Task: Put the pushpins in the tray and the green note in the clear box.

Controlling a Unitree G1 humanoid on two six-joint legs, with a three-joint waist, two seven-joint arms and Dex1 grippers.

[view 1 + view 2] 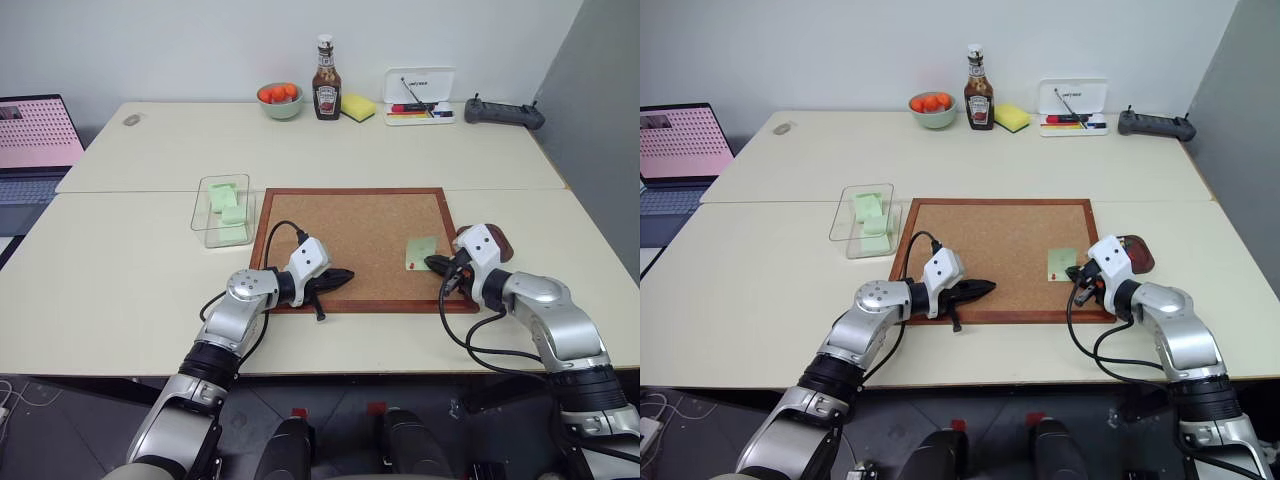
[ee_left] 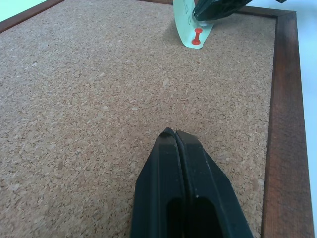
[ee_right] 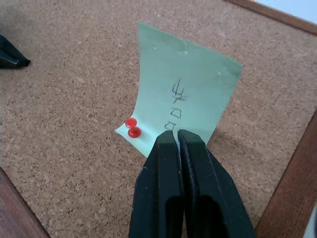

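Note:
A pale green note [image 3: 183,84] with handwriting lies near the right end of the corkboard [image 1: 360,235]. A red pushpin [image 3: 133,132] pins one of its corners. My right gripper [image 3: 177,134] is shut on another pushpin, just pulled from the note's near edge, and the paper curls up off the cork. My left gripper [image 1: 345,276] is shut with nothing in it, low over the board's front left part. The dark brown tray [image 1: 1137,252] sits just behind my right hand, partly hidden by it. The clear box [image 1: 203,205] stands left of the board with green slips inside.
Along the table's far edge stand a green bowl of orange fruit [image 1: 280,98], a ketchup bottle [image 1: 326,85], a yellow sponge [image 1: 358,106], a white tray with pens [image 1: 420,95] and a black controller [image 1: 504,112]. A laptop [image 1: 35,140] sits at far left.

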